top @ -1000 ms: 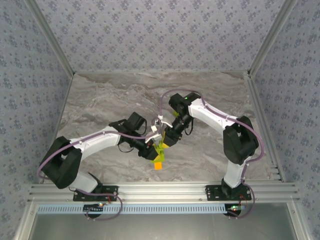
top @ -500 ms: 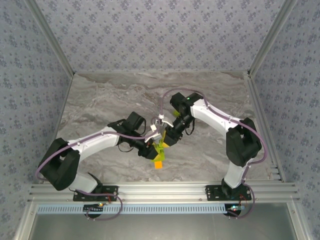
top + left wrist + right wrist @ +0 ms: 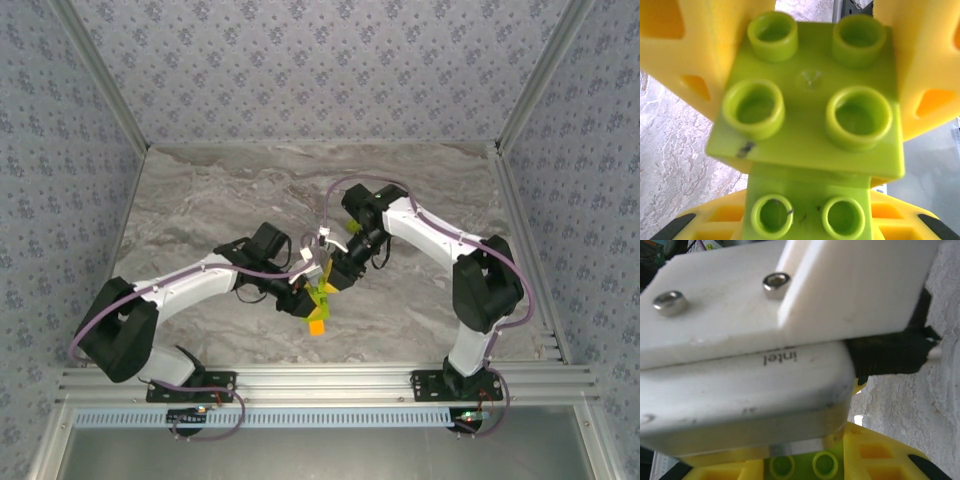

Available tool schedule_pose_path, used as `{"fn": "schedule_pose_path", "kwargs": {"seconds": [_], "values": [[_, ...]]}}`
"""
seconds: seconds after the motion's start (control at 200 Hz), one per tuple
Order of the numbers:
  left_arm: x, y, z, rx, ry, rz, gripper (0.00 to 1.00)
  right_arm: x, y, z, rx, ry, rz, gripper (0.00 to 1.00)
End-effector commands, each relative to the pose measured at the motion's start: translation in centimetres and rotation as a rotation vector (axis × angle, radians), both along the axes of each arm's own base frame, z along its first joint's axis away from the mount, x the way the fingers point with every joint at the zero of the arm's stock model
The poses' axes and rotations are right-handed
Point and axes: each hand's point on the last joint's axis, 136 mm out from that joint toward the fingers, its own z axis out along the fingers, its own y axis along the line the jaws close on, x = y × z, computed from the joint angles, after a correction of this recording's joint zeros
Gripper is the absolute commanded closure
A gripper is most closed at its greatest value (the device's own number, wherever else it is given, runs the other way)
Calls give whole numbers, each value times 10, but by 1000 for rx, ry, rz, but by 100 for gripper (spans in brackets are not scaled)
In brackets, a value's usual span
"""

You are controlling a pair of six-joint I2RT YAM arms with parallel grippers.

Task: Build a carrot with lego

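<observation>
left gripper (image 3: 310,298): jaws clamped on the stacked lime-green bricks (image 3: 807,125) | right gripper (image 3: 331,284): jaws pinching the same stack from the other side | orange brick (image 3: 317,329): right below the stack, can't tell if it's attached | all over mid tabletop (image 3: 200,200)

top: high above near edge, facing down | left wrist: tight on lime-green bricks (image 3: 810,115) | right wrist: mostly the other arm's camera, same bricks just showing at bottom edge

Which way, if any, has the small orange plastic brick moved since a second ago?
No. The small orange plastic brick keeps its spot above the silver metal rail.
</observation>
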Motion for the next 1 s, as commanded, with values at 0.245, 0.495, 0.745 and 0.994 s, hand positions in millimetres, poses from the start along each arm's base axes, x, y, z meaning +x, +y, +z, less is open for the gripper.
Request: {"fn": "schedule_pose_path", "kwargs": {"seconds": [0.245, 0.495, 0.745, 0.994], "values": [[19, -4, 49, -154, -109, 20, 90, -42, -33, -27, -273, 58, 61, 72], [21, 1, 60, -209, -116, 29, 90, -45, -29, -19, -208, 79, 58, 71], [21, 2, 61, -216, -113, 29, 90, -46, -29, -21, -208, 84, 49, 71], [18, 0, 72, -226, -133, 20, 90, -46, -25, -24, -208, 125, 68, 71]]}}
